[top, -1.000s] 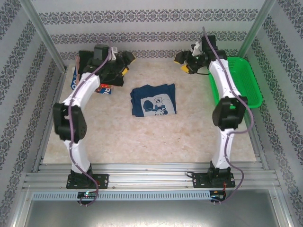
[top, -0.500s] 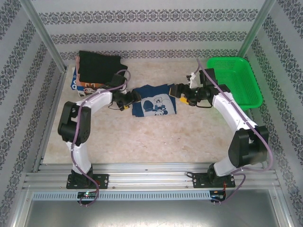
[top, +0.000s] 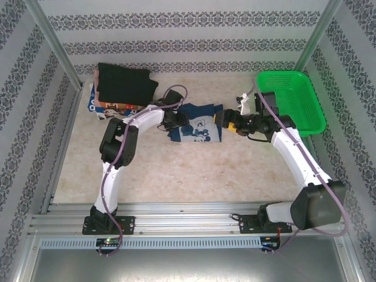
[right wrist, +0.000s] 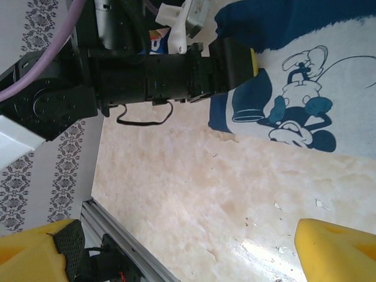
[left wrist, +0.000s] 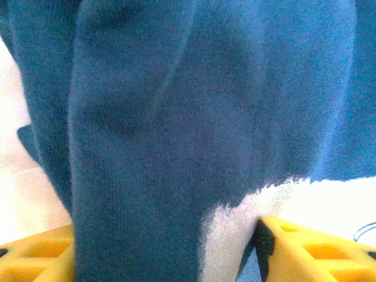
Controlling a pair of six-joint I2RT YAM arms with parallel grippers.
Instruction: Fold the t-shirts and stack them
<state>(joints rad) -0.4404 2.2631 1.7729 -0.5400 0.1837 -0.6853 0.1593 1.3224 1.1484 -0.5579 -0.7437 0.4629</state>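
The navy t-shirt (top: 198,125) with its cartoon print (right wrist: 299,111) lies roughly folded in the middle of the table. My left gripper (top: 176,121) is at its left edge; in the left wrist view navy cloth (left wrist: 176,117) lies between the spread yellow fingers (left wrist: 317,252). My right gripper (top: 225,120) hovers at the shirt's right edge, open, with bare table between its fingertips (right wrist: 335,247). The black t-shirt (top: 126,83) sits folded at the back left on top of the multicoloured one (top: 97,107).
A green mesh basket (top: 305,111) stands at the back right, beside my right arm. Patterned walls and metal posts close in the table, and an aluminium rail (top: 188,220) runs along the near edge. Bare marble-look tabletop (top: 188,170) spreads in front of the shirt.
Both arms swung in from the back corners to the navy shirt, left to its left edge, right to its right edge. The left jaws narrowed; the right jaws widened.
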